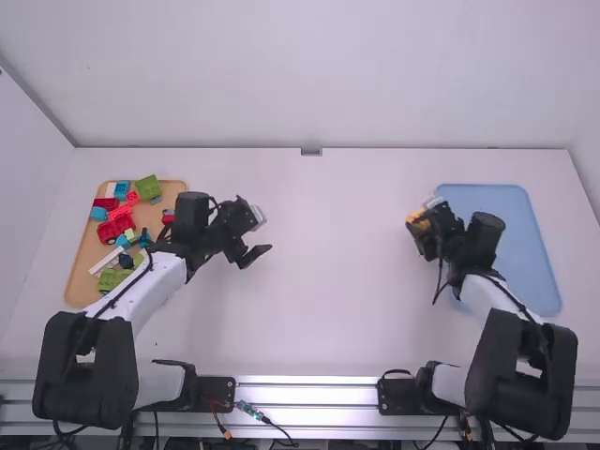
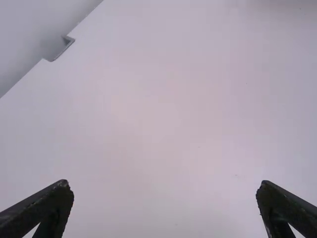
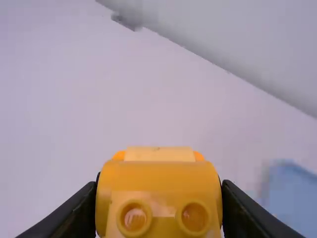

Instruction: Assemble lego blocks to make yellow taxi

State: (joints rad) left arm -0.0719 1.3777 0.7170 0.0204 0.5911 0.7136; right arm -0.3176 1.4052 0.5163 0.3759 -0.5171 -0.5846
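The right tool (image 3: 159, 191) is closed on the yellow block piece (image 3: 158, 171), a finger against each side — a side grip that probably keeps the pieces together and leaves the end clear. It holds the piece just beside the blue tray (image 1: 530, 244), likely the place for the finished taxi, so setting it down there may be what comes next. The left tool (image 2: 164, 191) is spread wide with nothing between its fingers, over the counter (image 1: 328, 309) near the wooden tray (image 1: 82, 267), where the spare blocks (image 1: 117, 227) lie loosely mixed, presumably within its easy reach.

The piece looks glossy and deep yellow, with rounded corners, a paler flat strip on top and two ringed hollows — perhaps headlights — low on one end.
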